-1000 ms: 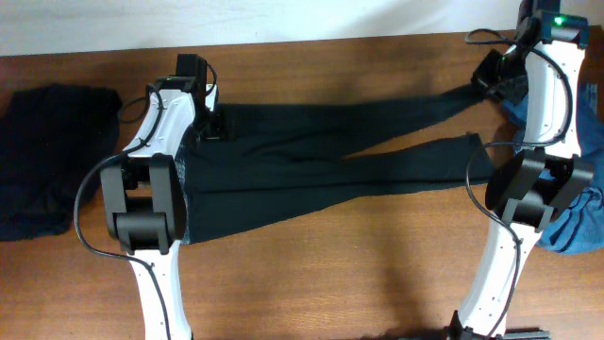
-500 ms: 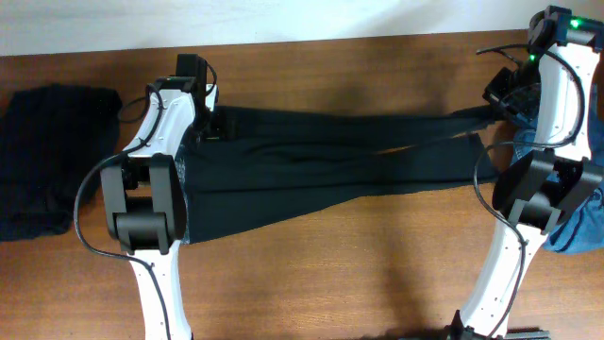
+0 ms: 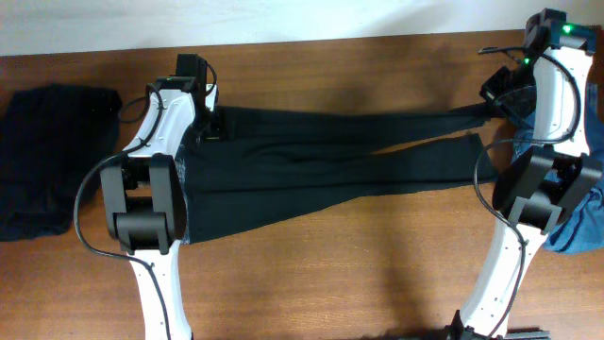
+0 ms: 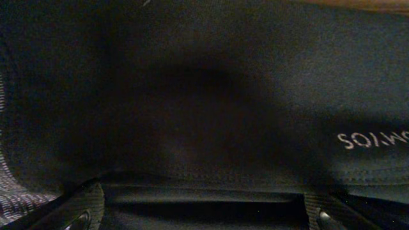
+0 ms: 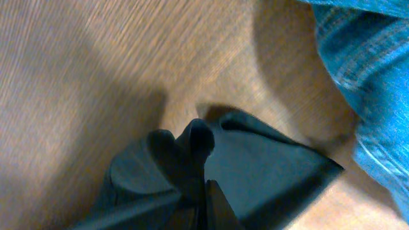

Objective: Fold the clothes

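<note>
Right gripper pinched shut on a leg end of the black trousers at far right, left gripper spread wide over their waist, left, trousers lying stretched across the table, blue denim garment just beside the held end.

left claw spread wide, right claw pinched closed
</note>
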`<move>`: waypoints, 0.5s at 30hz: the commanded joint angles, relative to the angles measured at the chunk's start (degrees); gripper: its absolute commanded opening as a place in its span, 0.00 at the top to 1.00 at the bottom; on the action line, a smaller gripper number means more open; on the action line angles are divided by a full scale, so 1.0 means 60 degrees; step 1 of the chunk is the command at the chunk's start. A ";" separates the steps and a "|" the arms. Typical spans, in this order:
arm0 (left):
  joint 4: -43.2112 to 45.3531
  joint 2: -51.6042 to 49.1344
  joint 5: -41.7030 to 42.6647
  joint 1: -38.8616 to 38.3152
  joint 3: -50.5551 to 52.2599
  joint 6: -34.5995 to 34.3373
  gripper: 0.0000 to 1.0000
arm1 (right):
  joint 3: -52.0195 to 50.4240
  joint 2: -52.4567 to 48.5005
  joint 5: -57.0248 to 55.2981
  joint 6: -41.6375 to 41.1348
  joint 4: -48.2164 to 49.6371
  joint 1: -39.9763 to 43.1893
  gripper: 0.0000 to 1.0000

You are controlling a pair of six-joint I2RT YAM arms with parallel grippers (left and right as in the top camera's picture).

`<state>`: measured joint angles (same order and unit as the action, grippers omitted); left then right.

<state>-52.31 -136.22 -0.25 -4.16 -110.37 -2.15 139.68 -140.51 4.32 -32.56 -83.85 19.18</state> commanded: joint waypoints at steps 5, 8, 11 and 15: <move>-0.0033 -0.0492 -0.0109 0.0076 0.0106 0.0007 0.00 | -0.0925 0.0069 -0.0157 -0.0237 0.1271 0.0051 0.41; -0.0033 -0.0492 -0.0109 0.0076 0.0106 0.0007 0.01 | -0.0922 0.0069 -0.0113 0.0965 0.1887 -0.0007 0.23; -0.0033 -0.0492 -0.0109 0.0076 0.0106 0.0007 0.01 | -0.0922 0.0069 -0.0073 0.2284 0.2208 -0.0051 0.05; -0.0033 -0.0492 -0.0109 0.0076 0.0106 0.0007 0.01 | -0.0896 0.0073 -0.0036 0.3850 0.2091 -0.0153 0.02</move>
<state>-52.31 -136.22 -0.25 -4.16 -110.37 -2.15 134.34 -140.53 4.29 -20.21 -70.67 19.00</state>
